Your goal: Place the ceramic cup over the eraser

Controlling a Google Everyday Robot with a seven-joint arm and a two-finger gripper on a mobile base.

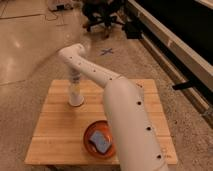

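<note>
ceramic cup (76,100) axis vertical, on table (57,131) | tool (75,88) directly above

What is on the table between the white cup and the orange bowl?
Nothing: in the camera view, only bare wooden table lies between the ceramic cup and the orange bowl. The pincer hangs straight above the cup.

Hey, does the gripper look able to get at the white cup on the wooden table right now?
Probably yes. The gripper hangs straight down over the ceramic cup on the wooden table, with nothing between them; the orange bowl sits nearer the camera, off its path.
</note>
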